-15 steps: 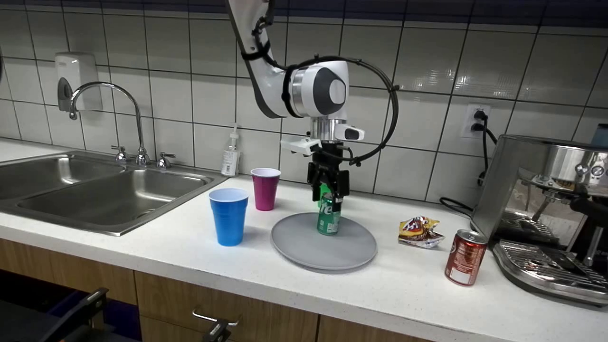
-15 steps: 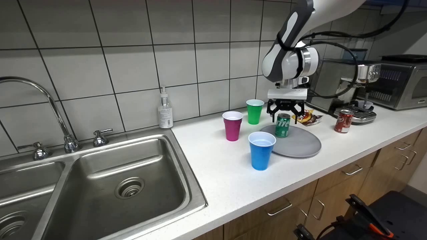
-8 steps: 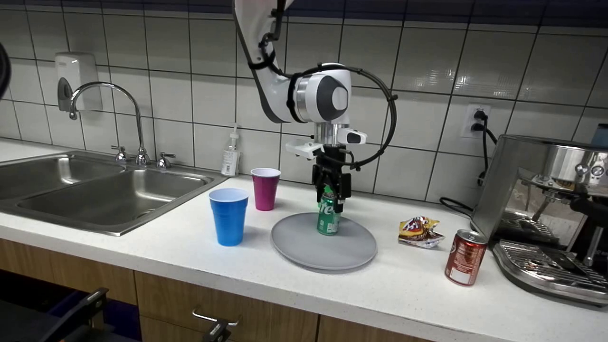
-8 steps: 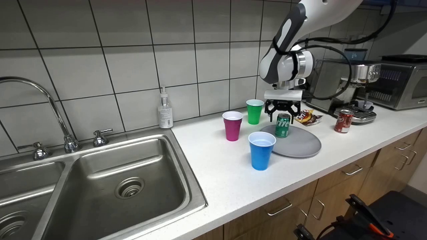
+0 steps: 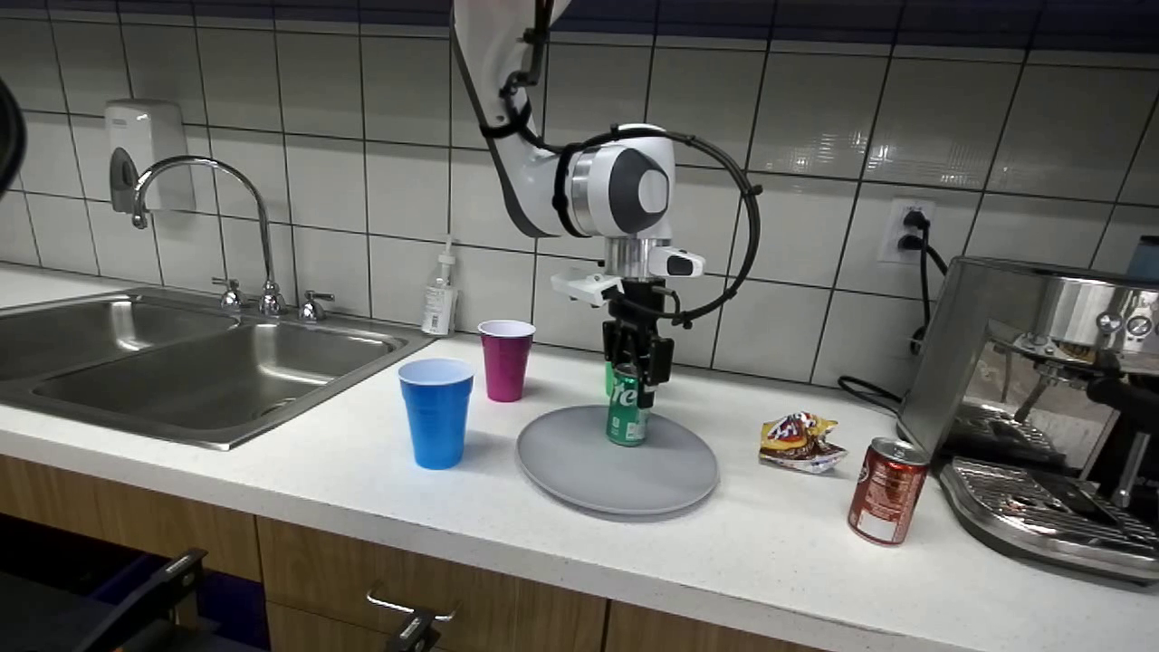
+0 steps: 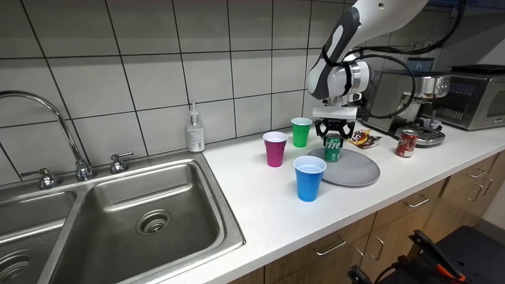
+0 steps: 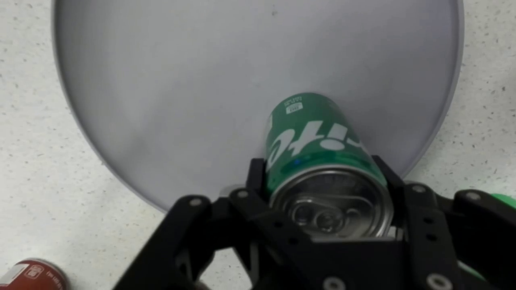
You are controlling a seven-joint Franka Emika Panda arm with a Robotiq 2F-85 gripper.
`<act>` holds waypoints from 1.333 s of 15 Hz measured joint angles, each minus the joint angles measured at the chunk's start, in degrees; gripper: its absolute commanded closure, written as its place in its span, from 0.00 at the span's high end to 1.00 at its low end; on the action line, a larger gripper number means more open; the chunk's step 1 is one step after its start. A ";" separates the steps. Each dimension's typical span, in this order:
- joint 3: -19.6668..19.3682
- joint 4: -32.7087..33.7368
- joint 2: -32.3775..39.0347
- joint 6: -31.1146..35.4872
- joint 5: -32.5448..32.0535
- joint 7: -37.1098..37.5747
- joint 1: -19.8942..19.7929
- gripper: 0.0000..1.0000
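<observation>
Green can [image 7: 316, 139] stands on the plate [image 7: 169, 92], gripper [image 7: 322, 174] clamped on its sides, so grasping seems the step in hand, and the next move calls for a firm hold.

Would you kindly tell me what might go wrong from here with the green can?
The gripper clasps only the upper part of the green can, so it might tilt or slip if lifted. The can stands on the gray plate, which a sideways pull might drag along. The green cup stands near the gripper and might get knocked.
</observation>
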 measured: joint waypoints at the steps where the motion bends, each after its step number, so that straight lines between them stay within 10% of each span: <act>1: -0.04 0.00 0.00 0.01 0.13 0.00 -0.02 0.38; 20: -3.21 0.09 -4.48 0.06 5.10 -0.19 -5.89 0.38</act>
